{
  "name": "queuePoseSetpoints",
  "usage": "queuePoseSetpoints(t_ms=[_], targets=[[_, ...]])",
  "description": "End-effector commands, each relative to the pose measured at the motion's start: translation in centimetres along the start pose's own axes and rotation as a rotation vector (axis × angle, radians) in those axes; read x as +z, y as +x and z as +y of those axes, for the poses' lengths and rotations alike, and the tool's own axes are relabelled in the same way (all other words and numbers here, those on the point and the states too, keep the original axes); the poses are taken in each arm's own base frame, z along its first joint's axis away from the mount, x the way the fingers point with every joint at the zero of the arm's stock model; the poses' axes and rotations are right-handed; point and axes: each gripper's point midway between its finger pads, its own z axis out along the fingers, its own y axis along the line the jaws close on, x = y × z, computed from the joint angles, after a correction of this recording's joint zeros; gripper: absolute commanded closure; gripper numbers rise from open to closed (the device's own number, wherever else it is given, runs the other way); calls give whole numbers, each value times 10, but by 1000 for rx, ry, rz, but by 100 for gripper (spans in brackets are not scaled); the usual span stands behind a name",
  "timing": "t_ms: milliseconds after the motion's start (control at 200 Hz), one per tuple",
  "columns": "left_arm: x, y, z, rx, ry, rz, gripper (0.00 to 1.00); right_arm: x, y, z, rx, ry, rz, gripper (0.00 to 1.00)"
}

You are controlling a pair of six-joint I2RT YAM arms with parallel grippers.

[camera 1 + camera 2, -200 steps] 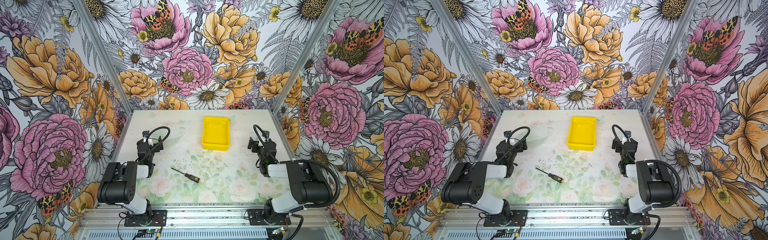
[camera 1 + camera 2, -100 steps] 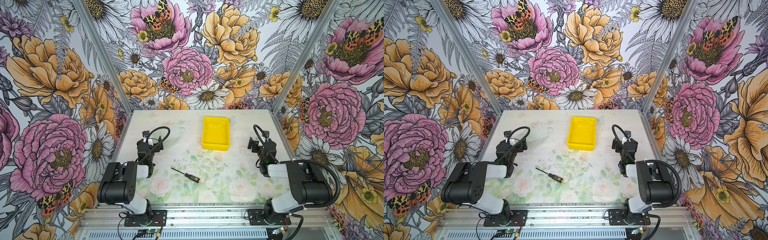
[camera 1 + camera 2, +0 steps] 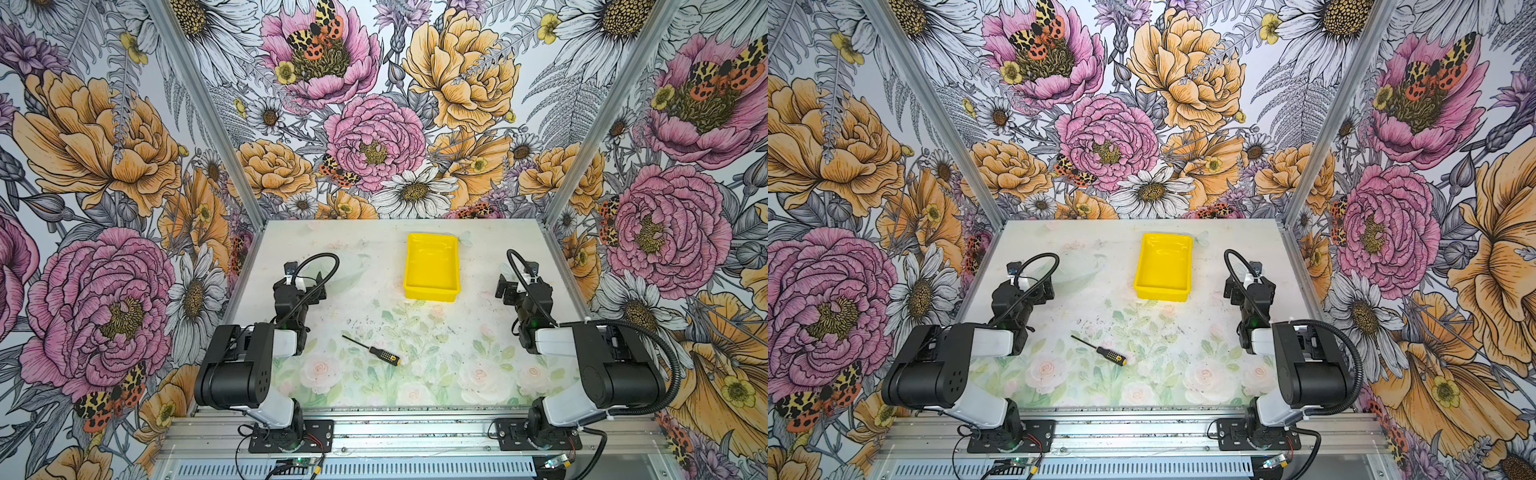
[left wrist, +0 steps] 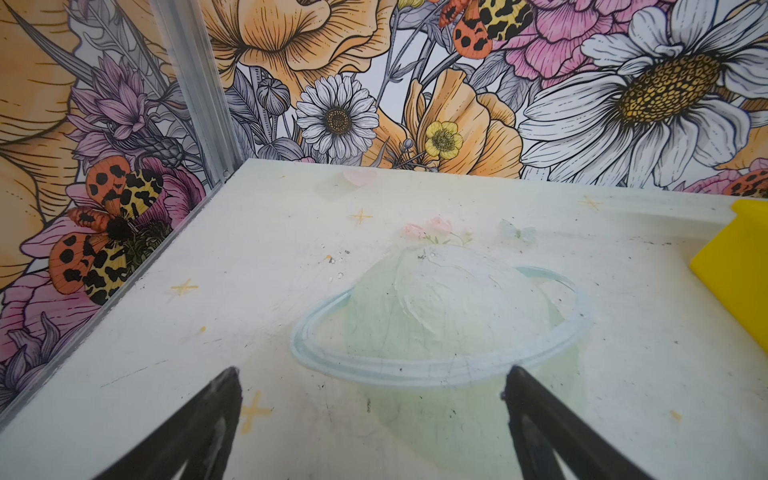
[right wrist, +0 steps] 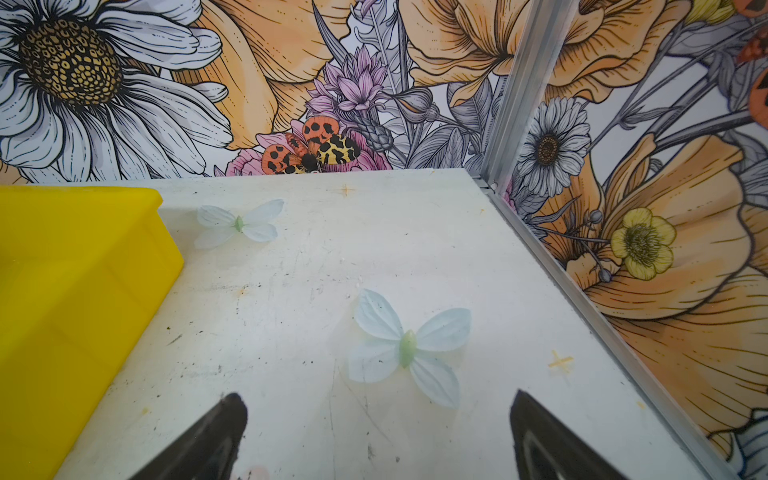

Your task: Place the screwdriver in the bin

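The pale, flower-printed table [image 3: 415, 374] is seen in both top views, enclosed by floral wall panels. The bright yellow rectangular shallow plastic bin [image 3: 432, 291] [image 3: 1162, 293] is found just above the centre of the frame, and nothing is seen inside it. The left tool [image 4: 372, 424] [image 3: 309, 286] is held at centre left, low over the table, its jaws spread wide with nothing between them. The right tool [image 5: 378, 436] [image 3: 505, 286] is held at centre right in the same released state, just beside the bin. The small slim screwdriver with thin dark metal shaft and black, yellow-dotted handle [image 3: 374, 351] [image 3: 1102, 352] is found flat on the table below the bin, well apart from it and from both tools, lying diagonally with the yellow end cap toward the lower right.
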Motion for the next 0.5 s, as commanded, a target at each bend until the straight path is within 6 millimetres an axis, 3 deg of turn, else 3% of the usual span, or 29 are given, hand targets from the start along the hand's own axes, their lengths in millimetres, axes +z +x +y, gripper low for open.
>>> queuePoseSetpoints(t_ms=[0, 230, 355, 430, 495], targets=[[-3, -6, 4, -10, -20, -22, 1, -1, -4, 0, 12, 7, -19, 0], [-14, -28, 25, -77, -143, 100, 1, -2, -17, -6, 10, 57, 25, 1], [-37, -44, 24, -118, -153, 87, 1, -7, -20, -4, 6, 49, 124, 0], [-53, -55, 35, -197, -237, 82, 1, -13, -14, 0, -43, 38, 196, 1], [-62, -60, 34, -234, -244, 116, 1, -21, -9, 4, -86, 40, 235, 1]])
